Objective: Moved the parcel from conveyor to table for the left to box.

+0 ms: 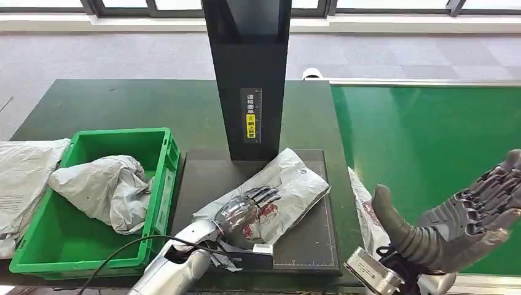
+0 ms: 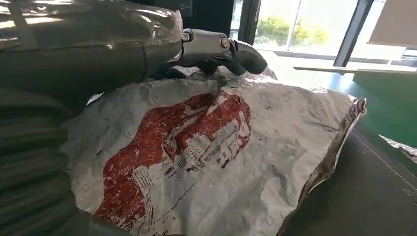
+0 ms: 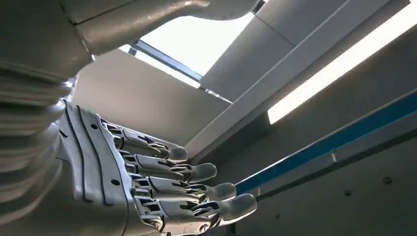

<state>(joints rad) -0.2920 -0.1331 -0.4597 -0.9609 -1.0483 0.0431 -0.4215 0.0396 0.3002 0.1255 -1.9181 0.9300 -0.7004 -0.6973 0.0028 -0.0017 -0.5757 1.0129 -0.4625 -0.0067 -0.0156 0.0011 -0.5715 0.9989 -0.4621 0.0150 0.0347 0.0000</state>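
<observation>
Grey parcel (image 1: 279, 193) lies on the table's scale plate (image 1: 307, 243); left hand (image 1: 246, 209) rests spread on it, apparently about to grasp it for the green box (image 1: 161, 178); right hand (image 1: 476, 212) hangs spread, empty.

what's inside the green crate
A crumpled grey parcel bag lies inside the green crate, with bare green floor beside it. What lies beneath the bag is hidden.

The shiny silver left hand (image 1: 246, 209) lies flat, palm down, with its dark fingers (image 1: 265, 195) stretched out and pressing down. The grey right hand (image 1: 473, 212) is lifted up, palm up, fingers (image 3: 196, 189) spread, thumb sticking out, holding nothing.
</observation>
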